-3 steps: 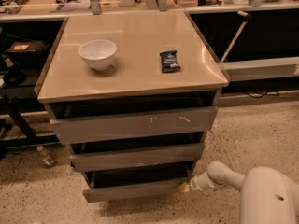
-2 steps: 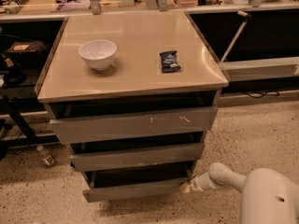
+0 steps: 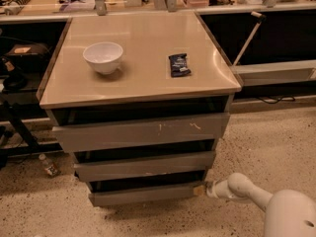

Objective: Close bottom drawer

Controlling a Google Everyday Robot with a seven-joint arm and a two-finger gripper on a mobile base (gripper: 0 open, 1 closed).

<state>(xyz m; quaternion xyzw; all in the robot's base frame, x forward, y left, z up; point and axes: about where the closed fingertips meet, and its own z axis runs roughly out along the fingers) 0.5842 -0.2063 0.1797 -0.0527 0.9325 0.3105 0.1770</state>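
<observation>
Bottom drawer [image 3: 140,194] ajar under the front edge of the desk [image 3: 143,80], gripper [image 3: 199,189] at its right end (grip cannot be told), open floor [image 3: 54,214] ahead, arm [image 3: 247,191] cut off.

A robotics lab or workshop, it seems: speckled hard floor [image 3: 276,142], cluttered workbench [image 3: 49,4] beyond the table's [image 3: 143,78] far edge, a loose cable [image 3: 269,101], and a white robot arm [image 3: 247,191] whose tool [image 3: 200,190] sits low by the front right corner, at the bottom drawer [image 3: 143,194].

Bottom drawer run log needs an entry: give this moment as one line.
bottom drawer: partly open | hand: at its front right corner | task: pending
</observation>
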